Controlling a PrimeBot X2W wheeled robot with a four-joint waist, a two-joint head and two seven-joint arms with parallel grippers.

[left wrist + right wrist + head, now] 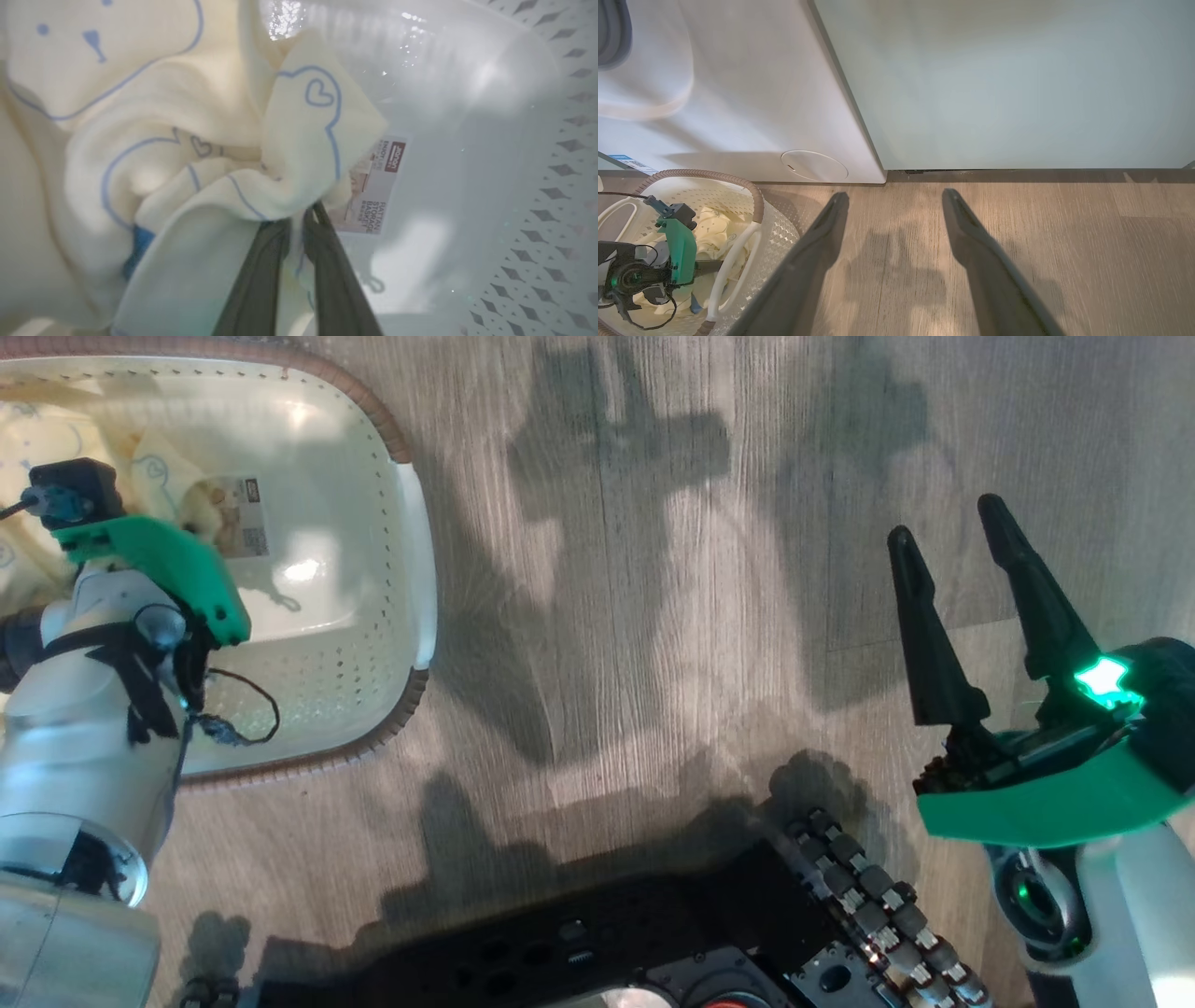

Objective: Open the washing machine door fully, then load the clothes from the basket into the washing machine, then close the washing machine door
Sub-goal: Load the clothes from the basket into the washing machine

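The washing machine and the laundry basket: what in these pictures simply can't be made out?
The washing machine: the right wrist view's edge cuts its drum mouth to a grey sliver, so the door's position is unknowable.
The clothes: bunched in the left wrist view, so their number is unclear.
The basket: the head view's edge and the left arm hide its left part.
The label: small print blurred.

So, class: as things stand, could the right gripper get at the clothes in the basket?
Probably not easily. The left gripper is down in the basket, pinching the clothes, and crowds the space above them, while the right gripper hangs open over the floor beside it.
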